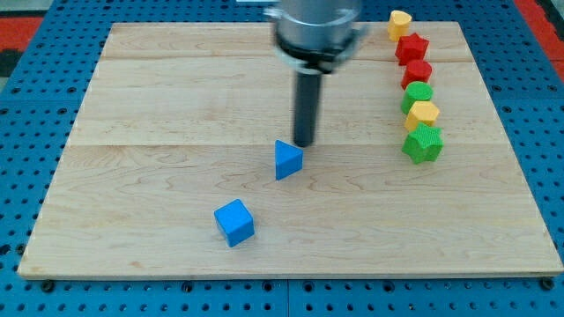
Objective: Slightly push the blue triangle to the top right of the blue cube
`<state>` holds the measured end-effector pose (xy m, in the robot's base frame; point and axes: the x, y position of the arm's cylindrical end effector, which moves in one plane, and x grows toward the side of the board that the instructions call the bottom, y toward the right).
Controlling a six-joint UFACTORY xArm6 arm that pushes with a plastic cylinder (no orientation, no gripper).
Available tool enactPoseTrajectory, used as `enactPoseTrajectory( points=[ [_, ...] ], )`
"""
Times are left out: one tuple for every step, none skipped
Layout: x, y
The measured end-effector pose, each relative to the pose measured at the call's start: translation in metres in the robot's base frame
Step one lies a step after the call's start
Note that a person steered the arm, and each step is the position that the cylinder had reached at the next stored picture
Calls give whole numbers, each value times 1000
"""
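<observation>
The blue triangle (287,159) lies near the middle of the wooden board (159,106). The blue cube (233,222) sits below and to the left of it, with a gap between them. My tip (304,143) stands just above and to the right of the blue triangle, touching or almost touching its upper right edge. The rod rises straight up to the arm's grey body at the view's top.
A column of blocks runs down the board's right side: a yellow block (400,23), a red block (411,47), another red block (417,72), a green block (418,94), a yellow block (422,114) and a green block (423,143).
</observation>
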<state>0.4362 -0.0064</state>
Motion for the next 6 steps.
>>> enactPoseTrajectory(
  points=[
    [74, -10],
    [65, 11],
    [56, 95],
    [85, 65],
    [90, 11],
    [100, 58]
  ],
)
